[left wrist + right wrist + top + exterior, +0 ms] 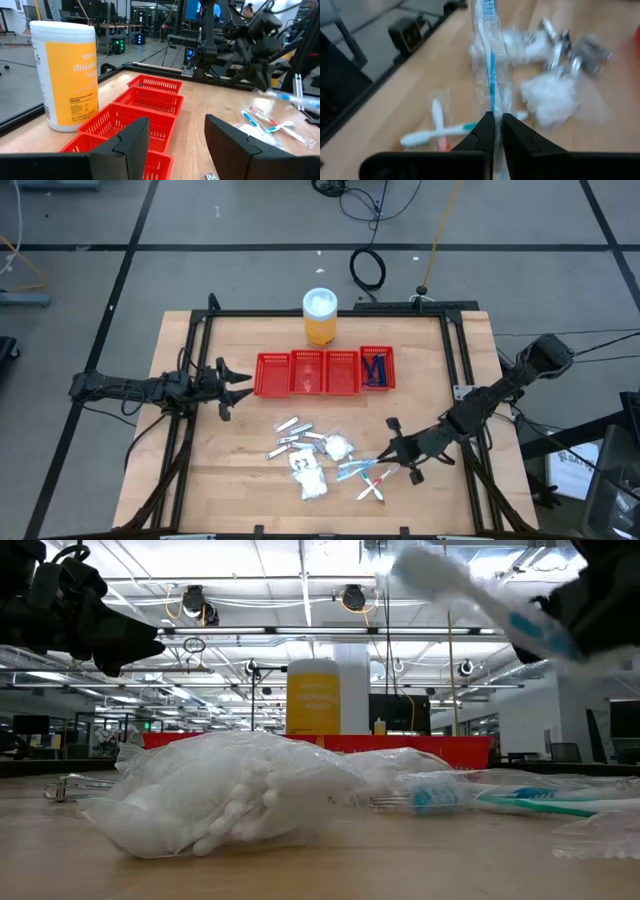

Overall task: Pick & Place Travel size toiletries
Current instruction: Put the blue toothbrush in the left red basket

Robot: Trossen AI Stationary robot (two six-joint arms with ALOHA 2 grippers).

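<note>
My right gripper (392, 454) hangs over the near right of the table, shut on a blue stick in clear wrap (489, 70). In the low view the stick (480, 600) is in the air above the pile. On the table left of it lie silvery nail clippers, white crinkly packets (313, 480) and more wrapped sticks (372, 483). Dark blue razors (376, 370) lie in the rightmost compartment of the red tray (272, 374). My left gripper (177, 145) is open and waits above the table by the tray's left end. My right gripper pinches the wrapped blue stick between its two fingers (485, 131), at one end of it (492, 107). The stick runs on past the fingertips, in line with the fingers. It is lifted clear of the table, slanting over the pile (510, 620).
An orange jar with a white lid (320, 317) stands behind the tray. A black frame (330, 313) runs along the table's far and side edges. Bare wood lies between the tray and the pile, and near the table's left side.
</note>
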